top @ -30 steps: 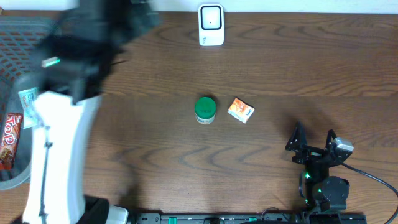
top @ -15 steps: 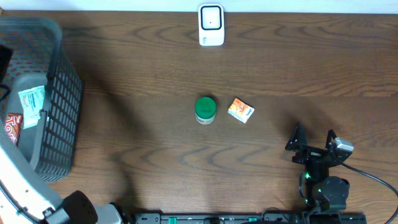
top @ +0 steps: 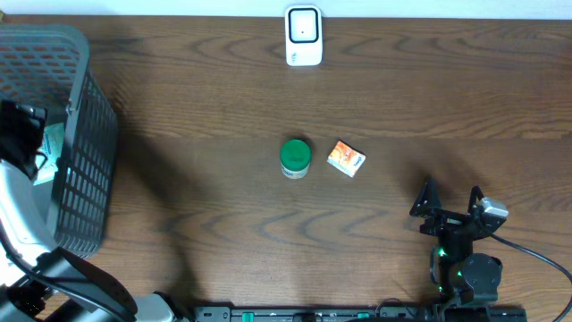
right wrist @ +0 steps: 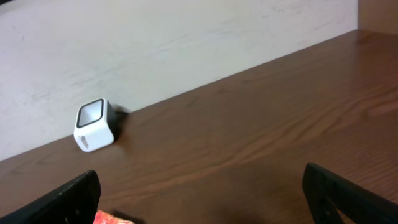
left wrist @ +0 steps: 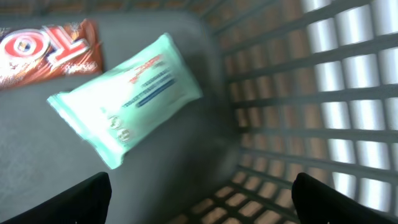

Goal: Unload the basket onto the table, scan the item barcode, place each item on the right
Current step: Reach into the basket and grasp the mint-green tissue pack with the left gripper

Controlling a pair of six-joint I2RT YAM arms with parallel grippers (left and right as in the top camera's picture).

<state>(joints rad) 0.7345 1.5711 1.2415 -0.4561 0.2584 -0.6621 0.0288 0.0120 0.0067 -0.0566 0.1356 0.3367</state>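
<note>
From above, the right claw [top: 450,199] is hanging well above the brown tabletop [top: 223,233] with its two fingers spread wide and nothing between them. A small orange packet [top: 346,158] is lying ahead of this claw and off to its left, and a jar with a green lid [top: 295,157] is standing just beyond the packet on the same side. The white scanner [top: 304,36] is sitting far ahead of the claw, by the back edge. The left arm [top: 13,206] is reaching into a gray basket [top: 85,134] at the far left. In the left wrist view, the left claw [left wrist: 202,205] is hanging open inside the basket, holding nothing. A mint green pack [left wrist: 127,96] is lying on the basket floor just ahead of this claw and a bit to its left, not touching the fingers. A red packet [left wrist: 50,46] is lying past the pack, further left. The basket's gridded wall is rising on the claw's right. In the right wrist view, the right claw's open fingers are showing at both bottom corners, the scanner is standing far ahead to the left, and a bit of the orange packet is peeking in near the left finger.
</note>
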